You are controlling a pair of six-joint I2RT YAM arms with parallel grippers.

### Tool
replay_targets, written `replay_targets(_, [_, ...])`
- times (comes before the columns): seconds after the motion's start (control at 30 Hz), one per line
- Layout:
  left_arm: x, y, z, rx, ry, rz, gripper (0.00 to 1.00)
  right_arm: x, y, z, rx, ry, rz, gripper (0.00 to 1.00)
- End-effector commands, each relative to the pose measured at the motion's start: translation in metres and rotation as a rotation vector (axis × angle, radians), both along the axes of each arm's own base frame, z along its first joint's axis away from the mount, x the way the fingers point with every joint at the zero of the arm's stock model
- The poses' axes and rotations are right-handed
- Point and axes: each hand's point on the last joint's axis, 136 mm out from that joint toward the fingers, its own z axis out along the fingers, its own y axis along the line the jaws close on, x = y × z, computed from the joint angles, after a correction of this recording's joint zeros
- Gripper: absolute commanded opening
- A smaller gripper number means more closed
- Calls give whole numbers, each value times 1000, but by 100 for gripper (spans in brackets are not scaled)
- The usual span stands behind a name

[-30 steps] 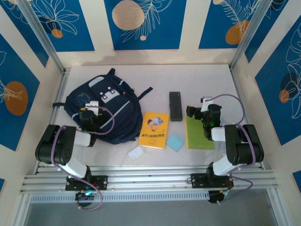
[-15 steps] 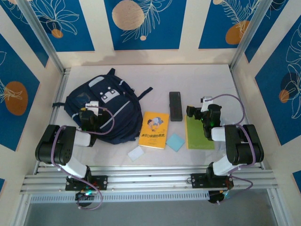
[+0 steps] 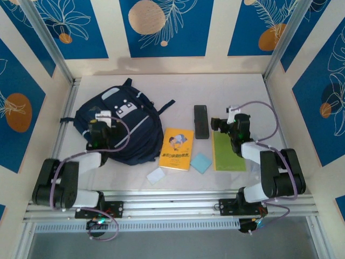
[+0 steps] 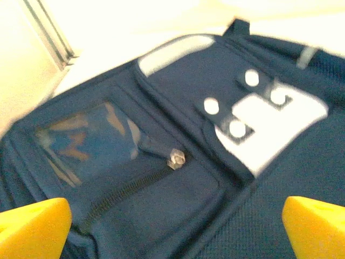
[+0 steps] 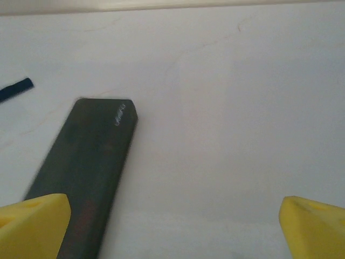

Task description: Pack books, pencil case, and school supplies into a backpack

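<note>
My left tool (image 3: 98, 128): jaws wide, empty, hovering over backpack (image 3: 143, 132) front pocket. My right tool (image 3: 219, 125): wide, empty, above table (image 3: 178, 94), just right of pencil case (image 3: 201, 121). Green book (image 3: 229, 155) beneath right arm. Yellow book (image 3: 177, 149), blue pad (image 3: 201, 162), white piece (image 3: 156, 175) lie between backpack and green book.

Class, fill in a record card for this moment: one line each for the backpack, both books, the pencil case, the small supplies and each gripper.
backpack: lying front up, on the left
yellow-orange book: flat, right of the backpack
lime green book: flat, partly under the right arm
pencil case: flat, beyond the books
light-blue pad, white piece: flat, near the yellow-orange book
left gripper: jaws open, above the backpack's front pocket
right gripper: jaws open, empty, near the pencil case
</note>
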Motion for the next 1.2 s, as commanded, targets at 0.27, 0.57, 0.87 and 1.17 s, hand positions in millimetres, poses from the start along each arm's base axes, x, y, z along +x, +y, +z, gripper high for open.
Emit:
replay_targets(0.27, [-65, -10, -25, -464, 412, 280, 100, 9, 127, 35, 273, 413, 131, 96])
replay_targets(0.57, [-127, -11, -64, -606, 513, 377, 100, 1, 265, 5, 457, 639, 439, 83])
replay_targets(0.87, [-115, -8, -83, -627, 476, 415, 100, -8, 336, -45, 561, 816, 521, 61])
replay_targets(1.17, [-68, -12, -95, -602, 438, 400, 100, -21, 340, 4, 645, 786, 619, 0])
